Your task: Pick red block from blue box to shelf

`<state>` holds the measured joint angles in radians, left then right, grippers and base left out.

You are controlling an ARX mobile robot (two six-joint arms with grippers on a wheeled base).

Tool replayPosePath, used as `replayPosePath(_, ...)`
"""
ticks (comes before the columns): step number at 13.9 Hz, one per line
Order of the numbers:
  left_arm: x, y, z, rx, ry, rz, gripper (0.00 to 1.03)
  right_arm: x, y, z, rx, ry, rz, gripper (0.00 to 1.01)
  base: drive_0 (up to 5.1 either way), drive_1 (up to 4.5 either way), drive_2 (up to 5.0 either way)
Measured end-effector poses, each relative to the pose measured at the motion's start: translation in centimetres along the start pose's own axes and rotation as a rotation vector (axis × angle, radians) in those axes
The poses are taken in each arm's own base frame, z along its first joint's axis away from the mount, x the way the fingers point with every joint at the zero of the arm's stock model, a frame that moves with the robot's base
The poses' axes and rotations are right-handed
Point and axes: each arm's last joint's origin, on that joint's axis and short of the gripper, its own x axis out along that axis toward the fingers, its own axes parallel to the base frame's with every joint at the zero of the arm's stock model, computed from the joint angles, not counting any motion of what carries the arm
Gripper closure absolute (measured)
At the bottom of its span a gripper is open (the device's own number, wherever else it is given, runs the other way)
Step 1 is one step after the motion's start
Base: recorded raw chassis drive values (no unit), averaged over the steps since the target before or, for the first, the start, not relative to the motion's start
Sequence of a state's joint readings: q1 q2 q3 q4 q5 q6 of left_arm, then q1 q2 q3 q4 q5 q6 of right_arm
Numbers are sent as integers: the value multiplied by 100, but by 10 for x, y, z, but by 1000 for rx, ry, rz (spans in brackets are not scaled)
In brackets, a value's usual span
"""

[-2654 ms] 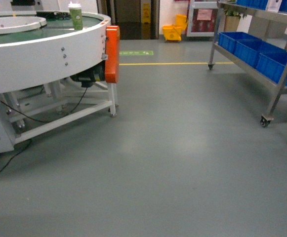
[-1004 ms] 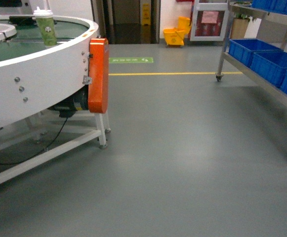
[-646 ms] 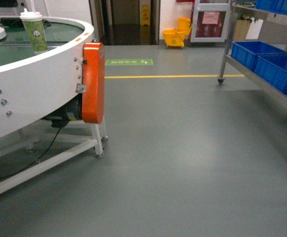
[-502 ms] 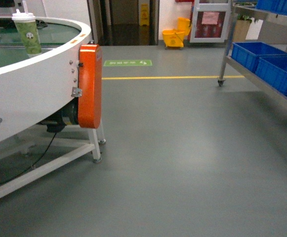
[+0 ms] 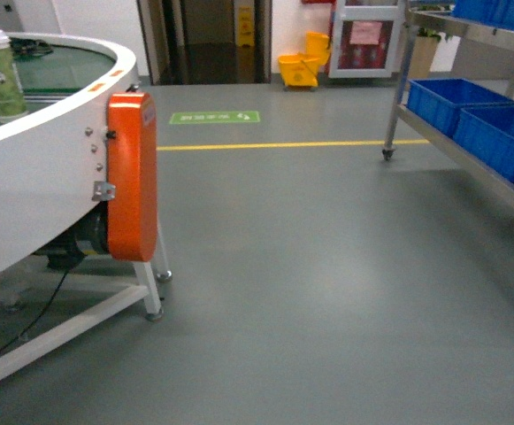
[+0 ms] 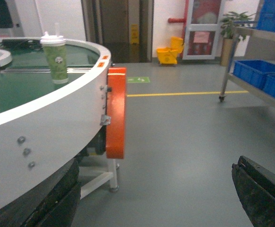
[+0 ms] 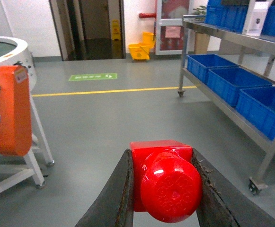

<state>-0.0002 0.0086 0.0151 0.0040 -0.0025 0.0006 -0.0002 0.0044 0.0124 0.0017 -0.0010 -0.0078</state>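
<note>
Red block (image 7: pixel 163 182) clamped, stud toward camera

The head camera looked forward and slightly down across the grey floor (image 5: pixel 327 292). Both wrist cameras faced the same way, lower. All three shared the orange guard (image 5: pixel 132 177), yellow floor line (image 5: pixel 274 144), mop bucket (image 5: pixel 299 66) and the shelf (image 5: pixel 469 155).

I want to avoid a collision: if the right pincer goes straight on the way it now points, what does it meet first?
Probably nothing near: the right pincer, holding the red block, points over bare floor toward the far doorway; the shelf stands off to its right. Depth is uncertain.
</note>
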Motion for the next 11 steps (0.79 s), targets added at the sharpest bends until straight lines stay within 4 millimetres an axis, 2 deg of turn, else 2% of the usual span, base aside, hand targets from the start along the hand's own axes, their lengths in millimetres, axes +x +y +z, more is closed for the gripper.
replayPosePath(11, 0, 0, -1, 0, 8, -2, 5, 0, 0, -1, 0, 6, -1, 75, -187, -187, -187)
